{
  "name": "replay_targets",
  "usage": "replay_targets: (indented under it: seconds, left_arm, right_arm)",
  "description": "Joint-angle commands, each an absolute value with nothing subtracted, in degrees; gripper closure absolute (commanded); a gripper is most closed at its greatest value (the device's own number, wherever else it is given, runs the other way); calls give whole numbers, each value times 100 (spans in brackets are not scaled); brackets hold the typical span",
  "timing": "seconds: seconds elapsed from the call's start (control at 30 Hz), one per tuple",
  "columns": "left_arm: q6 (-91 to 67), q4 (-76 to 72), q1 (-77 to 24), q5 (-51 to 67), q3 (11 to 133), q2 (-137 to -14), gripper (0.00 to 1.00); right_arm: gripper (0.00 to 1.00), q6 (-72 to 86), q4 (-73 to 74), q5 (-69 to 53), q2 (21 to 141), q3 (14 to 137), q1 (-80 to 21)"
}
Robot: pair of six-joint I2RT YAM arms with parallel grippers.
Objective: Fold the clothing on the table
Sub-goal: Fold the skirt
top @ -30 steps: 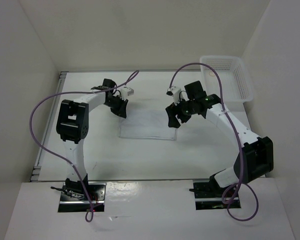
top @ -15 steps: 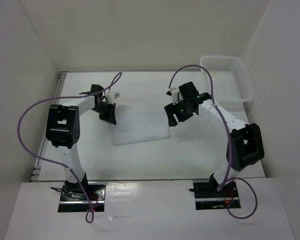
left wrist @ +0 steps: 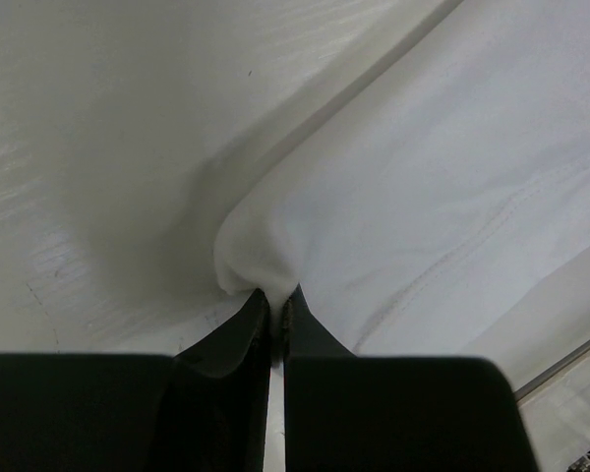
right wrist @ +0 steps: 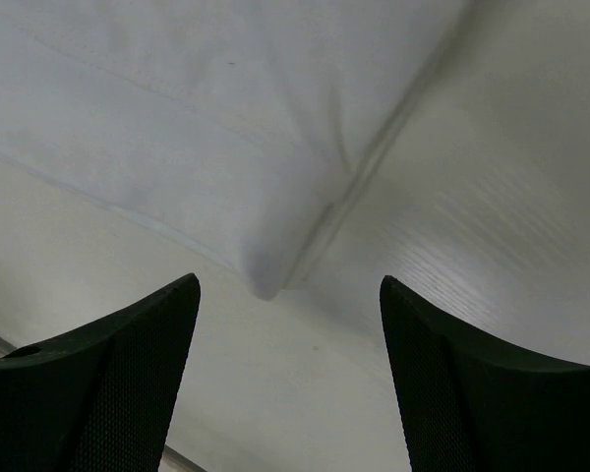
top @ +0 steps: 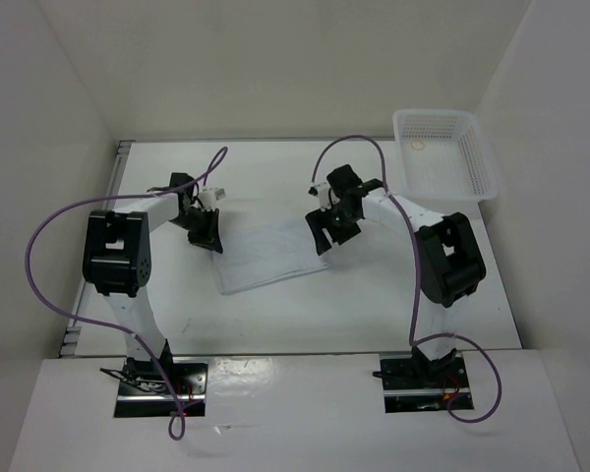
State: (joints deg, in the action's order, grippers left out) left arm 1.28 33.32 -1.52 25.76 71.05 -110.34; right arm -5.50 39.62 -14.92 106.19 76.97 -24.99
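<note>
My left hand [left wrist: 273, 307] clamped on clothing [left wrist: 423, 187] corner — my right hand [right wrist: 288, 287] apart, hovering over opposite corner. Next: lower it, pinch edge only — lift both level off tabletop [top: 374, 305].

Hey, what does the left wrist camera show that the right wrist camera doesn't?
Only the left wrist view: the left gripper shut, pinching a bunched corner of the clothing. Only the right wrist view: the right gripper open, with a rounded corner of the clothing between its fingers, not gripped. Both: the white clothing lying on the white table.
</note>
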Motion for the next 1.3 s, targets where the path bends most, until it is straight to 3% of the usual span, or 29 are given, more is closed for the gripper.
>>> replay_targets:
  seconds: [0.0, 0.3, 0.83, 1.27]
  left_arm:
    - [185, 3560, -105, 2435, 6979, -10881, 100]
    - [185, 3560, -105, 2435, 6979, -10881, 100]
    - [237, 3612, -105, 2435, 6926, -10828, 100]
    - [457, 3823, -105, 2830, 6874, -10828, 100]
  right_arm:
    - [21, -729, 3762, -1828, 10310, 7884, -2935]
    - [21, -1345, 4069, -2575, 10370, 7761, -3507]
    - [21, -1503, 4096, -1477, 11460, 7919, -3454]
    - [21, -1837, 3981, -1037, 11997, 8630, -2707]
